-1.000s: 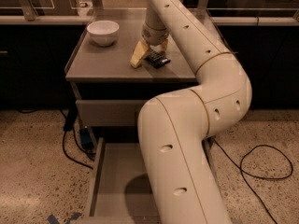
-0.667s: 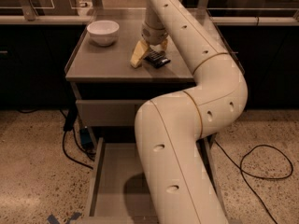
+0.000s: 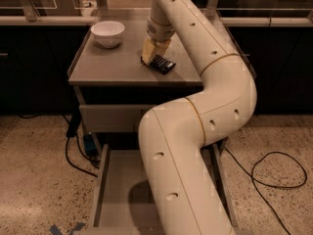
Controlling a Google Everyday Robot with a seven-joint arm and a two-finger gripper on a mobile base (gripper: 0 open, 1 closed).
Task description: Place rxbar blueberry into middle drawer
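gripper (image 3: pixel 155 49): atop cabinet (image 3: pixel 112 66), over bar's back-left end; closed.
bar (image 3: pixel 162 63): long axis diagonal, runs front-right from gripper.
drawer (image 3: pixel 115 176): open, well below; your target.

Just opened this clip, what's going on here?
The robot's single arm reaches over the cabinet, with its gripper down at the rxbar blueberry, which appears to lie on the cabinet top. The bar is not yet in the middle drawer, which stands pulled open below. A white bowl sits on the same top, apart from the bar, at the left of the view.
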